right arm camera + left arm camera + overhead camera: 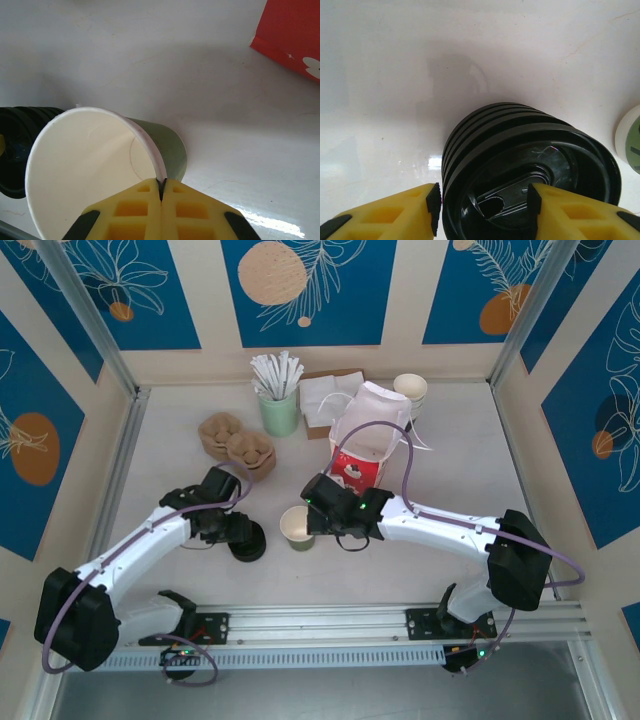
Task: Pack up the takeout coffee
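The takeout coffee cup [297, 527] stands open-topped on the table, olive-green outside [172, 147] and white inside, with no lid on it. My right gripper [161, 187] is shut on its near rim, one finger inside and one outside; from above the gripper [312, 515] sits at the cup's right side. Left of the cup is a short stack of black lids [249, 541]. My left gripper [485, 207] is open astride the stack's near edge [530, 165], one pad beside the stack's wall and the other over the top lid. The red bag [362, 445] stands open behind.
Brown pulp cup carriers [237, 443] lie at the back left. Behind them are a green holder of white sticks [279, 400], napkins [330, 395] and stacked white cups [410, 390]. A metal rail [330, 620] runs along the near edge. The red bag's corner [292, 35] is close to the cup.
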Controlling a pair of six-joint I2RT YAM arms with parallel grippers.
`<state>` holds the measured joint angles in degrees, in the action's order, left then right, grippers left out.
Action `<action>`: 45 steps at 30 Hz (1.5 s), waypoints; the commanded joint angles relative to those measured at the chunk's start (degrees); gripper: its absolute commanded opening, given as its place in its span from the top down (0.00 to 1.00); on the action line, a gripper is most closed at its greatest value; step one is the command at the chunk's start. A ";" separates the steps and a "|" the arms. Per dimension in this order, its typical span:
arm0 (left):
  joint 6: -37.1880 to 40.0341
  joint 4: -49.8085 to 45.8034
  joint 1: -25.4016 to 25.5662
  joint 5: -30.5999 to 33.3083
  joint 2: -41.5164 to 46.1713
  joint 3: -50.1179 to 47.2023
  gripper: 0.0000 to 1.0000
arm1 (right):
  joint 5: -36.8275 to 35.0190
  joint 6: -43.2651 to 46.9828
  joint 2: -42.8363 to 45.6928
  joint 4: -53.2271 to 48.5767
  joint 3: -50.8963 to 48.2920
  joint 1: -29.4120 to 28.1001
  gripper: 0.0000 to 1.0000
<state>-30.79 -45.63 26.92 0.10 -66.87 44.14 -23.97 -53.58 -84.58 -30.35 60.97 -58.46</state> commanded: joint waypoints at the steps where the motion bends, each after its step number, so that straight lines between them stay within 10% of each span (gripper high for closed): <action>1: 1.33 -0.87 0.83 2.33 -0.55 1.12 0.51 | 0.16 -1.00 0.70 0.59 -1.24 0.14 0.89; 19: 0.70 -1.66 2.17 4.69 -0.80 1.56 0.65 | -1.80 -1.05 4.26 -2.15 -1.06 -1.03 0.65; 45: 0.43 -2.61 2.95 6.41 -0.64 1.96 0.80 | -3.25 -1.28 12.05 -7.35 4.93 -3.14 0.62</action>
<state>-30.04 -46.24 29.08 5.26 -68.01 44.40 -25.98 -54.22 -74.02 -36.32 63.79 -61.12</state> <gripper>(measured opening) 0.207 0.377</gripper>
